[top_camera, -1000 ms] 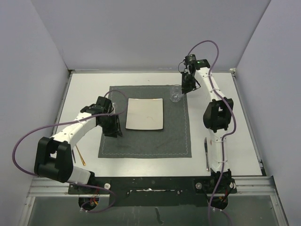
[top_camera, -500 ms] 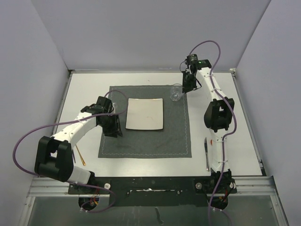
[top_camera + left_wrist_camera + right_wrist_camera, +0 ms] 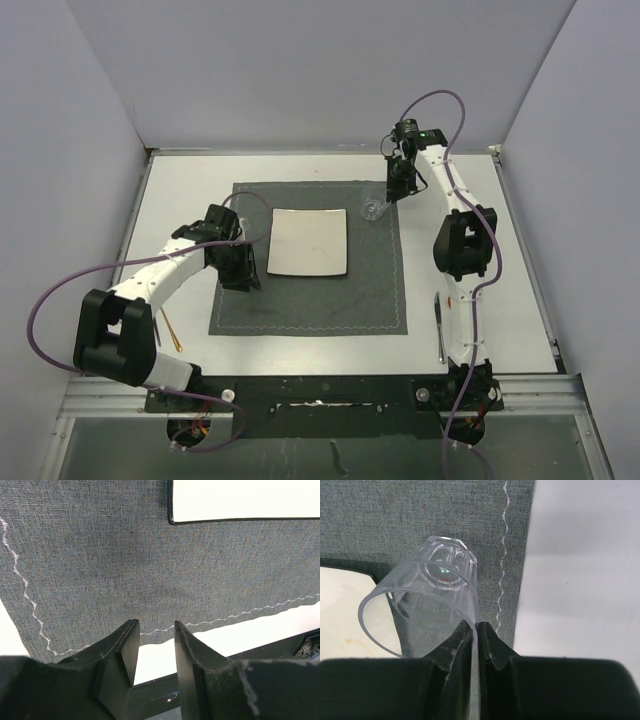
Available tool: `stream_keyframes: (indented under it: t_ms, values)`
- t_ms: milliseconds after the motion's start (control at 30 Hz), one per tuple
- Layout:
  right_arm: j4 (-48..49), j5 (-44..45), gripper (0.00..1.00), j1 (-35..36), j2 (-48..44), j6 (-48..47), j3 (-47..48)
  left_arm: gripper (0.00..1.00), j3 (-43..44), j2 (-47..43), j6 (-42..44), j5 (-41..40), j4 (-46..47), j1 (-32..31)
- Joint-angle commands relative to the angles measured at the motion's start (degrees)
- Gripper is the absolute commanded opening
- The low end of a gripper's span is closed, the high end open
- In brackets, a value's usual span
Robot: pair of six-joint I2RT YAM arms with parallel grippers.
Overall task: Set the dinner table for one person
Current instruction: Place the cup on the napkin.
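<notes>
Clear glass [image 3: 440, 580] clamped at its rim in right gripper [image 3: 475, 627], left gripper [image 3: 156, 630] parted, empty: glass-placing step; next needs level set-down on placemat [image 3: 420, 515] beneath jaws, then release.

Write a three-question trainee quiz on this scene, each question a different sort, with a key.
1. True or false: the left gripper holds the white square plate.
2. The right gripper grips the clear faceted plastic cup by its: A) base B) rim wall C) handle.
3. Fill in: the plate lies on the ____.
Key: 1 false, its jaws are open and empty; 2 B; 3 dark grey stitched cloth placemat.
</notes>
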Motion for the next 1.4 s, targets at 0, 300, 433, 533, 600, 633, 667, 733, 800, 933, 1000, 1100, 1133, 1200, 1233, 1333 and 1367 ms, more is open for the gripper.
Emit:
stream_keyframes:
  t_ms: [0,300,433,533,600,633,667,733,800,933,1000,1100,1133,1200,1233,1333,1367]
  values:
    - [1.5,-1.8,0.0,0.1,-0.8,-0.5,0.6,0.33,1.3,0.7,0.1,0.6,2.2,0.3]
    - [1.6,-1.9,0.0,0.1,1.0,-0.8,0.6,0.33,1.1,1.4,0.0,1.5,2.7,0.3]
    - [1.7,-1.6,0.0,0.0,1.5,-0.9,0.6,0.33,1.2,2.4,-0.3,1.9,3.1,0.3]
    - [1.7,-1.4,0.0,-0.1,1.7,-0.9,0.7,0.33,1.1,2.7,-0.6,2.3,3.6,0.3]
    - [1.7,-1.5,0.0,-0.1,1.9,-1.1,0.8,0.33,0.9,2.7,-0.6,2.3,3.8,0.3]
    - [1.5,-1.5,0.0,-0.1,2.1,-1.1,1.0,0.33,0.9,2.7,-0.6,2.3,3.8,0.3]
    - [1.4,-1.6,0.0,-0.2,2.1,-1.2,1.0,0.33,0.8,2.7,-0.6,2.3,3.7,0.3]
    - [1.5,-1.6,0.0,-0.1,2.3,-1.1,0.9,0.32,0.9,2.7,-0.6,2.3,3.6,0.3]
    - [1.5,-1.6,0.0,-0.2,2.4,-1.2,1.1,0.33,1.0,2.6,-0.6,2.2,3.6,0.3]
    - [1.6,-1.9,0.09,-0.1,2.7,-1.2,1.7,0.32,1.2,2.6,-0.6,2.3,3.4,0.3]
    - [1.6,-1.8,0.12,-0.1,2.8,-1.2,2.0,0.32,1.2,2.6,-0.5,2.3,3.3,0.3]
    - [1.6,-1.8,0.19,-0.1,2.6,-1.2,2.1,0.32,1.1,2.6,-0.5,2.1,3.1,0.3]
    - [1.6,-1.8,0.21,-0.1,2.5,-1.2,2.1,0.32,1.1,2.6,-0.5,2.1,3.2,0.3]
    - [1.9,-1.8,0.25,-0.1,2.4,-1.3,2.1,0.32,0.9,2.7,-0.6,2.3,3.3,0.3]
    - [2.0,-1.8,0.29,-0.1,2.3,-1.4,2.1,0.32,1.0,2.8,-0.6,2.3,3.3,0.3]
    - [2.2,-1.8,0.34,-0.1,2.1,-1.6,2.1,0.32,0.8,2.9,-0.6,2.4,3.6,0.2]
    - [2.2,-1.8,0.34,0.0,2.0,-1.5,2.1,0.32,0.7,3.0,-0.7,2.4,3.6,0.2]
